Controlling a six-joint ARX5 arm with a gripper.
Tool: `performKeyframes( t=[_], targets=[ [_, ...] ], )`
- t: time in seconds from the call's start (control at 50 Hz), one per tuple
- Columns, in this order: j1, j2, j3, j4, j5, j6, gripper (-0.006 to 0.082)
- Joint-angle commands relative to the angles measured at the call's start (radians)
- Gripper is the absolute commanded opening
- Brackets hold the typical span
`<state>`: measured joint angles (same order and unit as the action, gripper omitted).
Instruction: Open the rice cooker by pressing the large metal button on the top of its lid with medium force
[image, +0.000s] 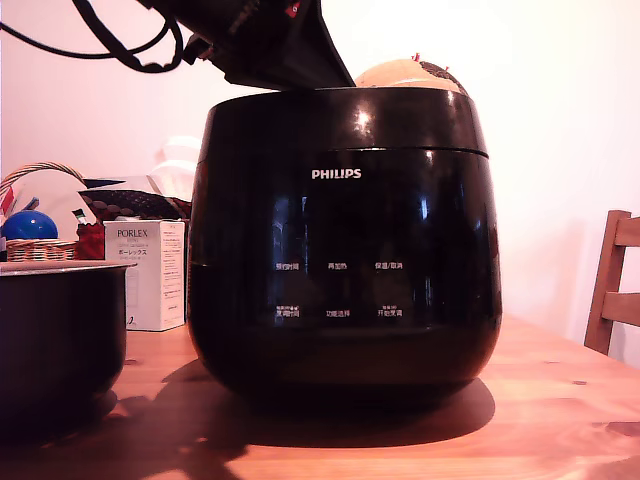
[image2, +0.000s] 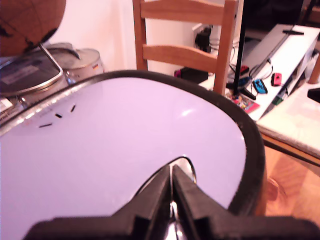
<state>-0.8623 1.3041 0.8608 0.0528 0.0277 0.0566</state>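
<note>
The glossy black rice cooker (image: 340, 250) with its white PHILIPS logo fills the middle of the exterior view on a wooden table (image: 560, 400). Its lid (image: 340, 120) sits down flush on the body. My arm (image: 270, 45) comes down from the exterior view's upper left onto the lid's top. In the wrist view the lid (image2: 125, 150) reflects pale light. My gripper (image2: 171, 169) is shut, its fingers pressed together with nothing between them. The tips rest on the metal button (image2: 188, 167), whose shiny edge shows around them.
A plain black pot (image: 60, 330) with a pale rim stands at the exterior view's left, with a white PORLEX box (image: 145, 275) and a basket (image: 35, 245) behind it. A wooden chair (image: 615, 290) stands at the right. A globe (image2: 30, 20) stands behind the cooker.
</note>
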Motion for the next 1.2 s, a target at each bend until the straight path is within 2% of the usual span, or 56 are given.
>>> performKeyframes(
  t=[0.0, 0.3, 0.52, 0.8, 1.18],
  targets=[
    [-0.002, 0.072, -0.074, -0.091, -0.002, -0.005, -0.0024],
    [-0.002, 0.117, -0.074, -0.109, -0.002, -0.027, -0.0024],
    [-0.002, 0.097, -0.073, -0.031, -0.002, -0.033, -0.0024],
    [-0.002, -0.043, -0.073, 0.029, -0.011, -0.053, -0.0024],
    [-0.002, -0.164, -0.073, 0.026, -0.043, -0.056, -0.0024]
  ],
)
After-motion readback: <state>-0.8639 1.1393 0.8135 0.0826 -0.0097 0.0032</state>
